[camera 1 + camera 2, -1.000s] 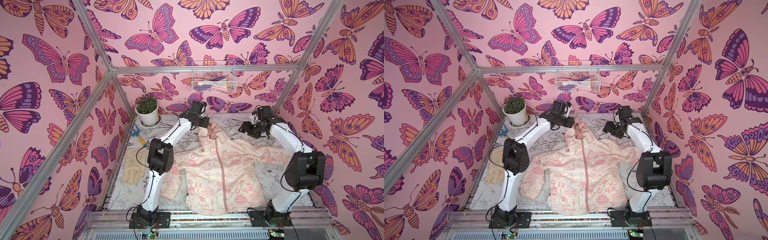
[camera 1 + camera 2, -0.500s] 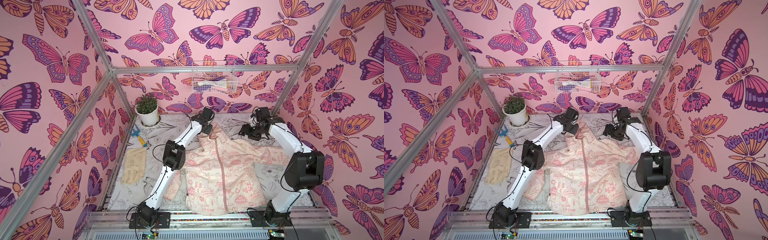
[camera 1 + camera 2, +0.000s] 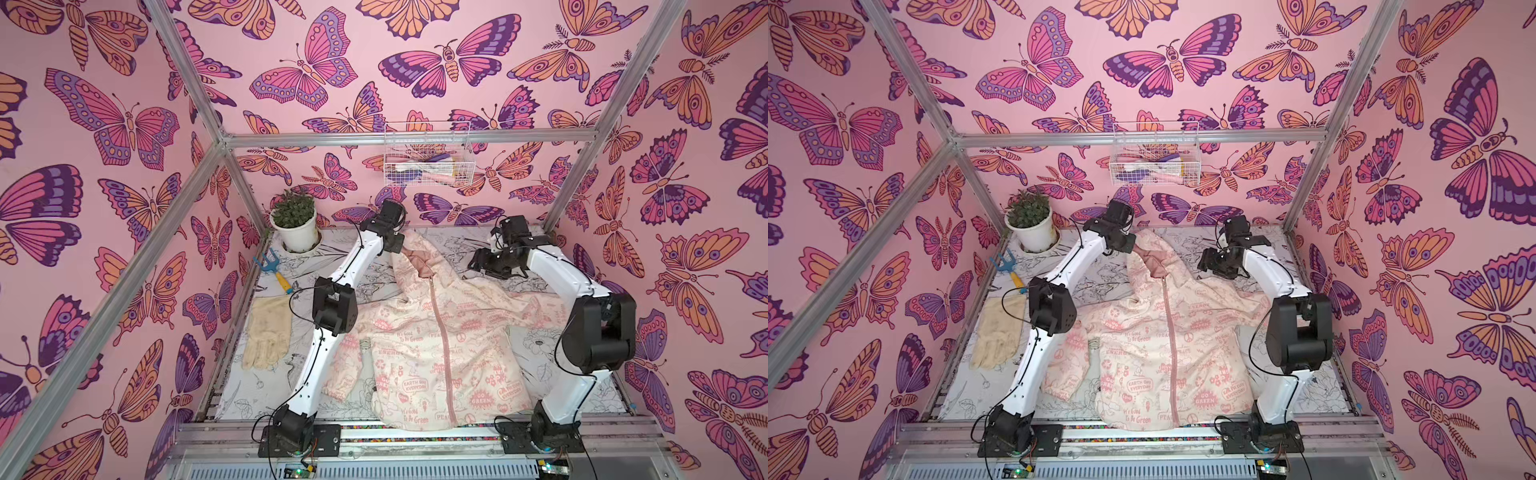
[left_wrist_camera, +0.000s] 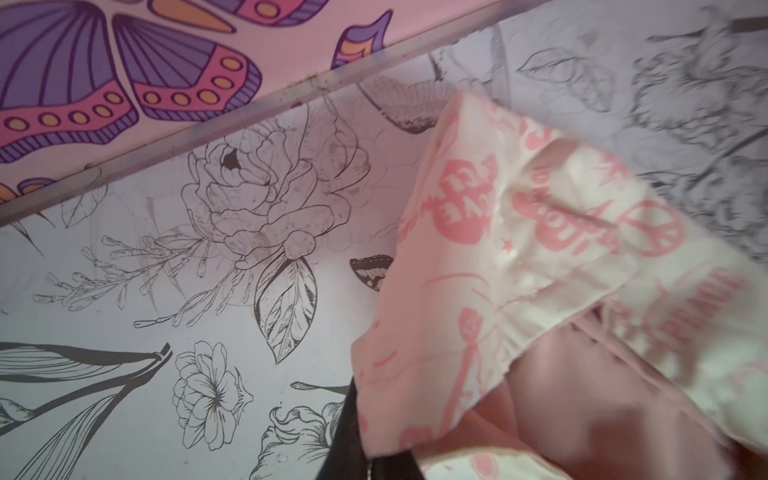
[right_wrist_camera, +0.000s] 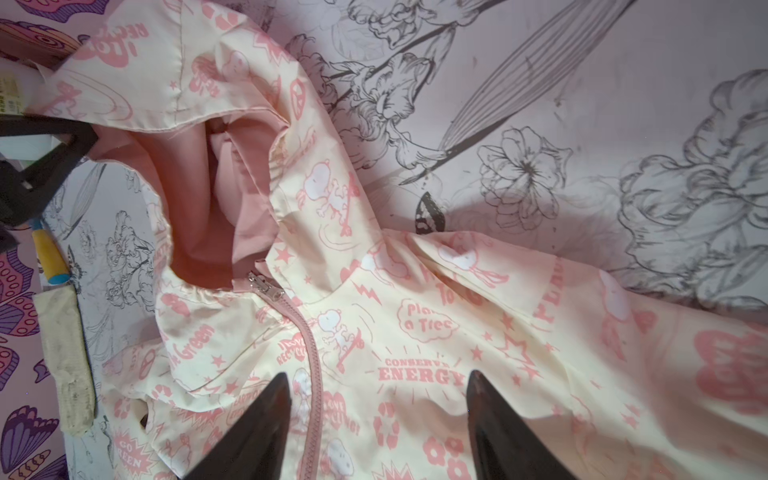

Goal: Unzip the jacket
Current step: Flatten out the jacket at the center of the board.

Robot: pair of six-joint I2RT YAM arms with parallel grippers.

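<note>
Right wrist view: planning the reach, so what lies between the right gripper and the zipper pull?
Between the right gripper and the zipper pull lies only the jacket, its printed fabric and closed zipper teeth; the right wrist view shows it.

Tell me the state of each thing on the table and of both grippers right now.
jacket: front up, spread out.
hood: edge lifted off the table.
zipper: fully closed, slider at the collar.
left gripper: shut on the hood's edge.
right gripper: open, over the jacket's chest.
glove: lying flat.
potted plant: upright.
hand rake: lying flat.
</note>
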